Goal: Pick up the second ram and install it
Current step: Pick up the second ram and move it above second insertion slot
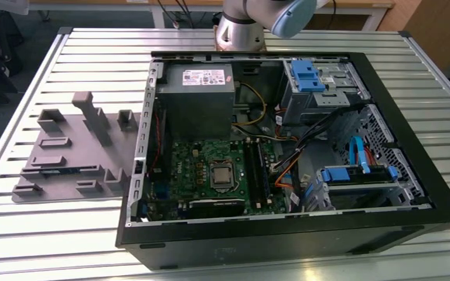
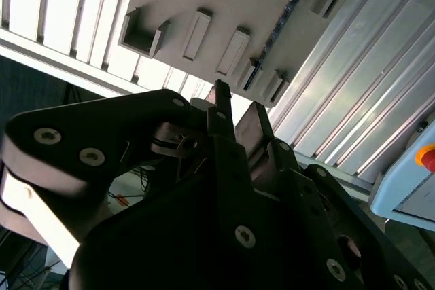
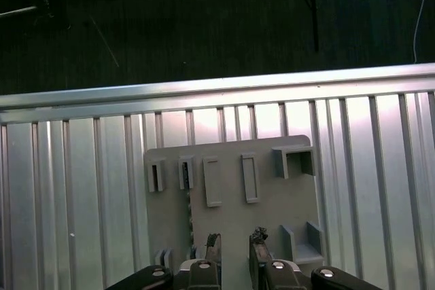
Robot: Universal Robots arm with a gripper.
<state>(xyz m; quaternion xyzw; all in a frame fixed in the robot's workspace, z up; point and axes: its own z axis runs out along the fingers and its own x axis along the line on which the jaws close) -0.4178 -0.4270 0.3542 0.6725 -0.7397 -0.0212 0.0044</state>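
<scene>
On gray tray [image 1: 84, 153], second ram [image 1: 53, 170] (slotted edgewise).

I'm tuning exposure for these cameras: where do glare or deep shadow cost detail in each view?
Second wrist view: the table slats blow out white while the gripper is a dark silhouette. First wrist view: the floor is near black, the gray holder tray evenly lit. Exterior view: uneven light, the table slats at the left glaring nearly white; the computer case interior sits in mild shadow.
</scene>
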